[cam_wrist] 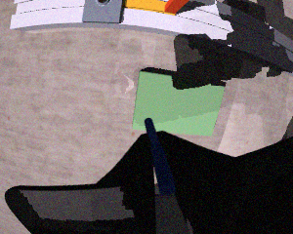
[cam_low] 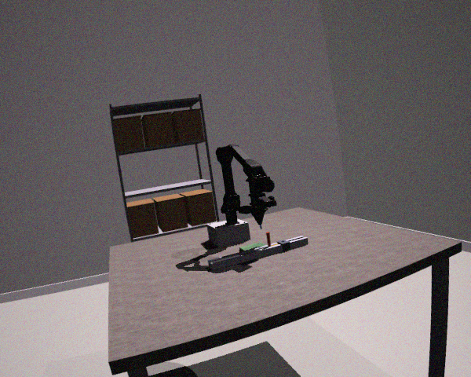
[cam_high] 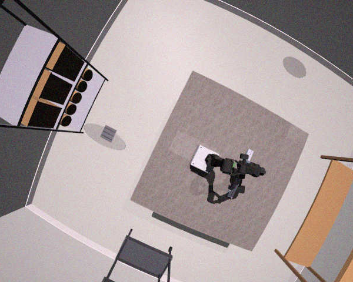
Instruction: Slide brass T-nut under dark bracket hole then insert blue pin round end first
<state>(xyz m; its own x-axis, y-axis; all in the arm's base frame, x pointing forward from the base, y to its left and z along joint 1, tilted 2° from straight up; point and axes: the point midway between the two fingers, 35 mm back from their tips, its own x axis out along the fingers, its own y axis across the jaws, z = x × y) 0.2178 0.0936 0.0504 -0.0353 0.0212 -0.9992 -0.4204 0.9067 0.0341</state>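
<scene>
My gripper [cam_low: 261, 222] [cam_wrist: 152, 139] is shut on the blue pin [cam_wrist: 159, 163] [cam_low: 261, 227]. The pin's round end sticks out beyond the fingertips, above the green tray [cam_wrist: 161, 93] [cam_low: 250, 247] [cam_high: 234, 164]. The aluminum rail [cam_wrist: 49, 19] [cam_low: 228, 262] [cam_high: 250, 154] lies beyond the tray. The orange handle [cam_wrist: 174, 6] [cam_low: 268, 238] stands up from the rail. The brass T-nut [cam_wrist: 144, 5] shows as a yellow strip in the slot, between handle and bracket. The dark bracket [cam_wrist: 102, 14] [cam_low: 283, 245] sits across the rail, its hole at the wrist view's top edge. Whether the nut reaches under the hole is hidden.
The arm's white-topped base block [cam_high: 199, 157] [cam_low: 228, 235] stands on the table [cam_high: 176, 121] [cam_low: 349, 259], behind the tray. The arm's shadow falls across part of the tray and rail. Shelving [cam_low: 169, 187] stands beyond the table.
</scene>
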